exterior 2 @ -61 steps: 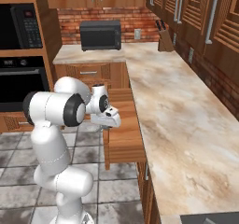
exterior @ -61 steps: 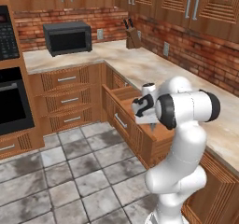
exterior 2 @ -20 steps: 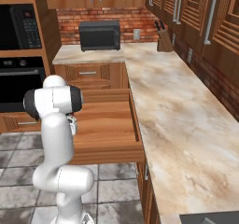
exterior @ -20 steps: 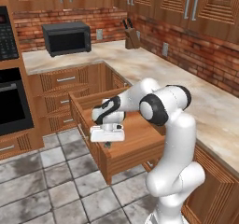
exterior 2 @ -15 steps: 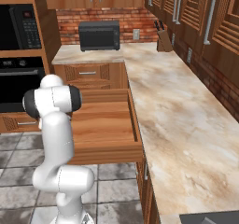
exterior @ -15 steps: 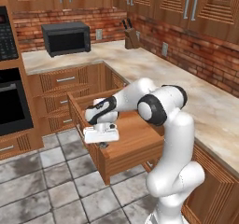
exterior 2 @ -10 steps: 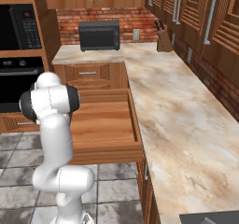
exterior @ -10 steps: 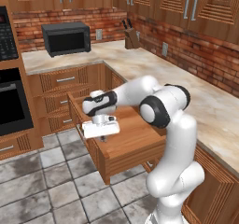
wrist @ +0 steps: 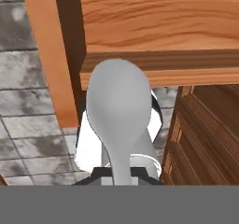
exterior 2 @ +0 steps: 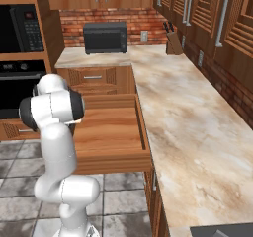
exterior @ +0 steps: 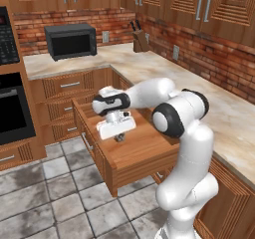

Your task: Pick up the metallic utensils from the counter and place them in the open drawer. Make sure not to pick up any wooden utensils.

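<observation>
My gripper (exterior: 118,137) hangs pointing down over the left part of the open drawer (exterior: 144,151), a wide shallow wooden box pulled far out from the cabinets. In the hand view my gripper (wrist: 120,175) is shut on the handle of a silver round-bowled spoon (wrist: 119,110), one of the metallic utensils, whose bowl sticks out ahead of the fingers. Beyond the bowl are the drawer's wooden edge (wrist: 154,69) and floor tiles. In the right base view my own arm stands in front of the open drawer (exterior 2: 111,127). The counter holding the utensils and the wooden utensils are out of view.
A long marbled worktop (exterior 2: 183,112) runs along the brick wall with a black microwave (exterior: 70,41) and a knife block (exterior: 140,41). A black oven (exterior: 12,108) stands at the left. Closed drawers (exterior: 69,86) sit behind the open one. Grey floor tiles (exterior: 60,193) lie in front.
Three seconds ago the drawer was only partly out; it now stands wide open. Over the last second my hand has drifted from the drawer's front left edge to above its inside.
</observation>
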Available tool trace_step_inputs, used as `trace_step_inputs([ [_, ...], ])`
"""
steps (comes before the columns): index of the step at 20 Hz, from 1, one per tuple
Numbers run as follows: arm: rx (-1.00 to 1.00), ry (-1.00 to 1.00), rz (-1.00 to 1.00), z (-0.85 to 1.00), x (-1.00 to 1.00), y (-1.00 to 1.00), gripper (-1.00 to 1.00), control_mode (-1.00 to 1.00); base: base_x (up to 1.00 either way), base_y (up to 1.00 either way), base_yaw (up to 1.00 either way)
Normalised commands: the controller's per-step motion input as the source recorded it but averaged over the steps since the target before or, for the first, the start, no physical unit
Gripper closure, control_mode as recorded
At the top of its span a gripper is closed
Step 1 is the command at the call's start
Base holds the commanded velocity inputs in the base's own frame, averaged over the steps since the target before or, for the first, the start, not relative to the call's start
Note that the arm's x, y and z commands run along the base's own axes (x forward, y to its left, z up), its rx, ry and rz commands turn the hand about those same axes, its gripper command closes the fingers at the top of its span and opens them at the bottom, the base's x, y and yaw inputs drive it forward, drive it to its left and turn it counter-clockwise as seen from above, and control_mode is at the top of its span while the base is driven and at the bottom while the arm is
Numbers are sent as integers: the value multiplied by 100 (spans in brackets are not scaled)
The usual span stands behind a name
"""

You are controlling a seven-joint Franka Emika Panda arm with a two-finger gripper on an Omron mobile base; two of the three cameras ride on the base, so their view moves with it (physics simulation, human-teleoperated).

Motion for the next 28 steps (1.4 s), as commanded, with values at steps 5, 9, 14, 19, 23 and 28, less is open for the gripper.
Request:
trace_step_inputs([
  [5,8,-28,31,0,20,-47,100,-100,0,0,0],
  [9,16,-15,27,0,40,-44,100,-100,0,0,0],
  [14,24,3,14,-9,61,-22,100,-100,0,0,0],
  [19,25,0,8,-23,52,-3,100,-100,0,0,0],
  [23,11,1,1,-37,49,8,100,-100,0,0,0],
  [28,-5,12,0,-32,54,35,100,-100,0,0,0],
])
